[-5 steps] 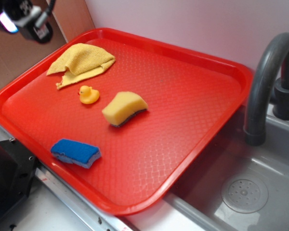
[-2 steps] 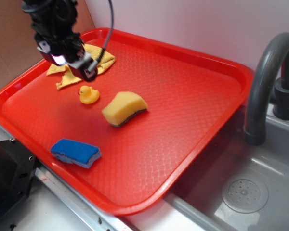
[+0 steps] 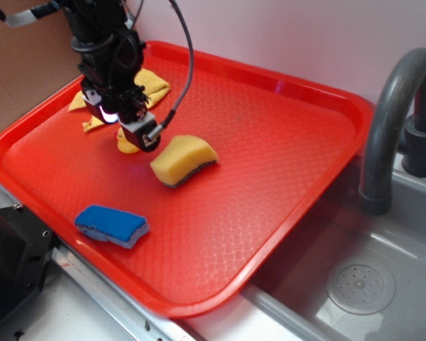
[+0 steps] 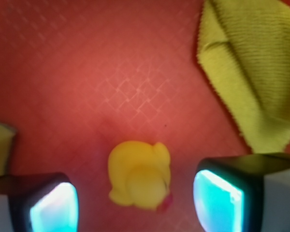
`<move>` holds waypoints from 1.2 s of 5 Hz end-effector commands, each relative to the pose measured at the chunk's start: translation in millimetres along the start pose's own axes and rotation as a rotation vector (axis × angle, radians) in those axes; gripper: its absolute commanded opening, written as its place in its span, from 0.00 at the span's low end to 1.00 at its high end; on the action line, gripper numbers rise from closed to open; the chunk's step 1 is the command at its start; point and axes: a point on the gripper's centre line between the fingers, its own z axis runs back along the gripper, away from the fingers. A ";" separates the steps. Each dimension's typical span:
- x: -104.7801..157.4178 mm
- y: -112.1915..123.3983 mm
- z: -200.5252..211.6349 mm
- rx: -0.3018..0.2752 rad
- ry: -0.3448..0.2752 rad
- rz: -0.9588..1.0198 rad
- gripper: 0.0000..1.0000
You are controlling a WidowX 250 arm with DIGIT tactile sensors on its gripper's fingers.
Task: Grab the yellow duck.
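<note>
The yellow duck sits on the red tray, seen from above in the wrist view, right between my two fingers with a gap on each side. My gripper is open and touches nothing. In the exterior view the gripper hangs low over the tray's left part and hides part of the yellow duck, of which the front of the head and the lower body still show.
A mustard-yellow cloth lies behind the gripper. A yellow wedge sponge sits just right of it, and a blue sponge lies near the tray's front edge. A grey faucet and sink are at the right.
The arm has come in from the upper left and dropped down over the duck. The duck, cloth and sponges have not moved.
</note>
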 end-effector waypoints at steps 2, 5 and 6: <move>-1.2 14.6 -19.8 0.018 0.016 -0.008 1.00; -3.7 8.5 -14.4 0.106 -0.010 -0.029 0.00; -0.3 6.6 35.7 0.087 -0.089 -0.014 0.00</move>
